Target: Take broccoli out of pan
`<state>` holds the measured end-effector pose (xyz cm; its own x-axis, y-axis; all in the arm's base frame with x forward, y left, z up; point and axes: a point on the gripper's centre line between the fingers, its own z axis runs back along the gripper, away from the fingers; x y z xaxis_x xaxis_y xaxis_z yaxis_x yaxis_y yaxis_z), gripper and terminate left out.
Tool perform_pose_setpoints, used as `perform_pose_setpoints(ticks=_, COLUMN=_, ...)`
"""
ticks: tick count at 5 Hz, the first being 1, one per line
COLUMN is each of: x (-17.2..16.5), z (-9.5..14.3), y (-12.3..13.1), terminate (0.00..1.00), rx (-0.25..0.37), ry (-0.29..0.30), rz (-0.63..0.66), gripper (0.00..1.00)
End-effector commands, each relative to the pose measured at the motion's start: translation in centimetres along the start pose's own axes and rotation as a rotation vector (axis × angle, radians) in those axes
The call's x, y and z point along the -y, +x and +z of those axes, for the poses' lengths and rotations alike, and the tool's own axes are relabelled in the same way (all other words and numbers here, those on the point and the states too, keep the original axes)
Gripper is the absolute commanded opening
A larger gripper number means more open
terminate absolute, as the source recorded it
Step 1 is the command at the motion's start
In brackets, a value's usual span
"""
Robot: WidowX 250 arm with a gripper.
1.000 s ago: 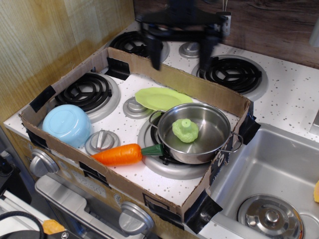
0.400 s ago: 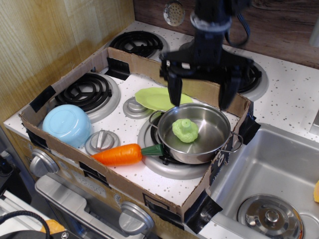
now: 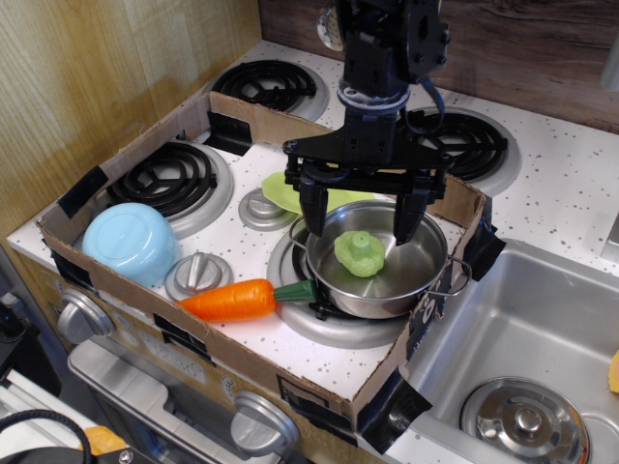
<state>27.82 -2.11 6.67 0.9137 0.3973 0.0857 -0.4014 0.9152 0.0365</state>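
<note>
Inside the round shiny steel pan (image 3: 379,259) on your speckled white stove surface (image 3: 319,362) sits the lumpy light-green toy broccoli (image 3: 360,253). Your black fingers (image 3: 311,209) hang spread wide above it, one on each side, holding nothing.

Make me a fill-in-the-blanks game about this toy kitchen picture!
1. The broccoli sits inside the ____.
2. The gripper hangs over the pan with its jaws ____.
3. The carrot lies in front of the upside-down blue ____.
4. The green plate is partly hidden behind the ____.

Missing words: pan; open; bowl; gripper
</note>
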Motion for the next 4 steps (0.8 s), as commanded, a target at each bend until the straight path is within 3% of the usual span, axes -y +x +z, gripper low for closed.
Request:
perform_pose_setpoints(ticks=1, x=0.3, z=-1.0, y=1.9, terminate=0.0, rx=0.077, ry=-0.052, rz=-0.036, gripper=1.0)
perform_pose_setpoints(ticks=4, x=0.6, z=-3.3, y=1.9, terminate=0.0, rx=0.104, ry=-0.101, rz=0.009, gripper=1.0)
